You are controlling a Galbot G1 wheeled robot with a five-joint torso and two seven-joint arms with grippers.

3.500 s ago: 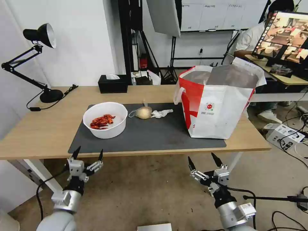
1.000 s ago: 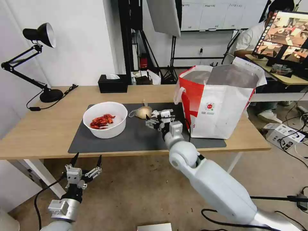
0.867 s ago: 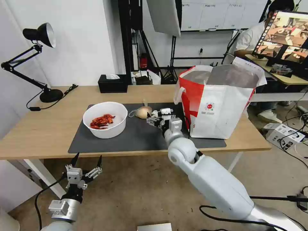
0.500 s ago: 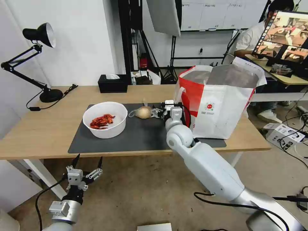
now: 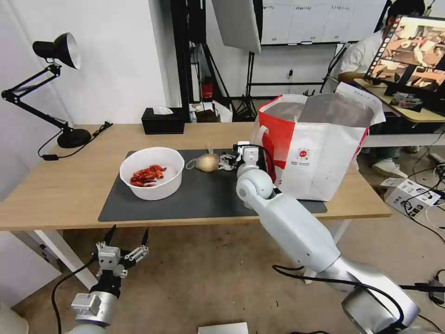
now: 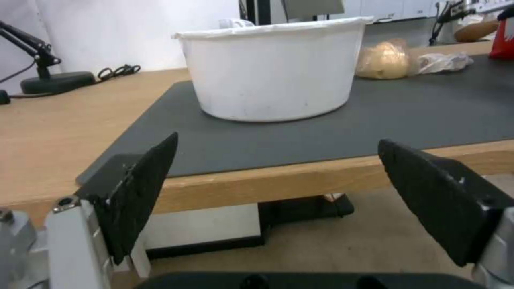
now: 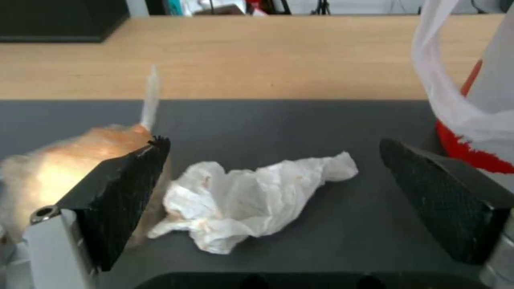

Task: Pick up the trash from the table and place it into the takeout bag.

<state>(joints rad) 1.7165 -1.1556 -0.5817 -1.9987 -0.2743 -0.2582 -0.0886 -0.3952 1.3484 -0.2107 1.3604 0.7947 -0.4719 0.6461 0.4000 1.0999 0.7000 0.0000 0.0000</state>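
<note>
A crumpled white tissue [image 7: 251,200] lies on the dark mat [image 5: 208,195] of the table [image 5: 55,185], beside the takeout bag [image 5: 320,148]. My right gripper [image 7: 273,141] is open low over the mat, one finger on each side of the tissue, not touching it. The knotted clear bag with a pale lump [image 5: 208,162] lies just beyond one finger [image 7: 128,188]. A white bowl of red shells [image 5: 152,172] stands further left on the mat. My left gripper [image 5: 129,229] is held open in front of the table's front edge, facing the bowl [image 6: 273,68].
The takeout bag's white loop handle [image 7: 455,100] hangs close to my right gripper's other finger. A black tissue box [image 5: 163,121] and a black desk lamp [image 5: 69,137] stand at the back left of the table. A person sits at another desk behind the bag.
My right arm has reached level from in front of the table edge across the mat until its open fingers flank the tissue. The left arm has stayed low, barely moving.
</note>
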